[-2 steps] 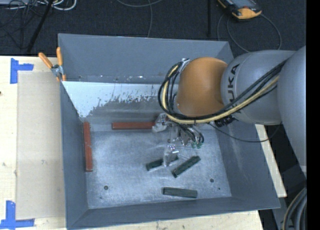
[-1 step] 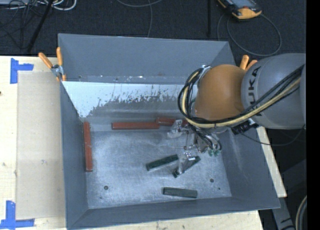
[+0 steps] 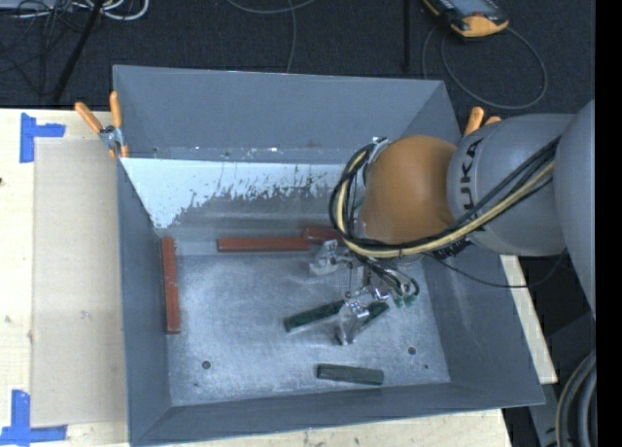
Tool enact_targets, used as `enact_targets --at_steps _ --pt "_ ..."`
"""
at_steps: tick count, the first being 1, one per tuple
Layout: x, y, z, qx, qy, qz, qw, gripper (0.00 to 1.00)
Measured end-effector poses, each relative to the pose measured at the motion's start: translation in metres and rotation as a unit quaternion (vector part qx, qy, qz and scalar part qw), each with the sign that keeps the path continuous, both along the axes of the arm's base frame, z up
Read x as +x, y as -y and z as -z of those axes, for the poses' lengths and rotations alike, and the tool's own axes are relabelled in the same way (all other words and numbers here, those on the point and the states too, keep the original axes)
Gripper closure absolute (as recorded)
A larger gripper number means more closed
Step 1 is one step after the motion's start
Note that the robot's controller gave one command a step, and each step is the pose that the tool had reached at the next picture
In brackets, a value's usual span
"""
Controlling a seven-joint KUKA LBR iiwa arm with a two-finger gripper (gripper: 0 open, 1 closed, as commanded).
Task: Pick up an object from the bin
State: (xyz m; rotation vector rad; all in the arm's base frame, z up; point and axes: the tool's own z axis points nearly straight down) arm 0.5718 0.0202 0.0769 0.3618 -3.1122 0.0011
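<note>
My gripper [image 3: 352, 317] hangs low over the right middle of the bin floor, below the orange wrist cover. A dark green flat bar [image 3: 311, 318] lies slanted on the floor with its right end reaching right up to the gripper's tip. I cannot make out whether that end sits inside the gripper. A second dark bar [image 3: 350, 374] lies flat near the bin's front wall, a little below the gripper and apart from it.
A reddish-brown stick [image 3: 171, 285] lies along the left wall. Another reddish-brown stick [image 3: 274, 242] lies along the foot of the back wall, its right end under the arm's cables. The arm enters from the right over the bin's right wall.
</note>
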Motion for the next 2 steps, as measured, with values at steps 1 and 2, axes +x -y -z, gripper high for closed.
enact_targets --at_steps 1,2 --pt "-0.0166 -0.0057 -0.0007 0.003 0.0187 0.167 0.9857 1.0" --pt "-0.0166 -0.0057 -0.0007 0.003 0.0187 0.167 0.9857 1.0"
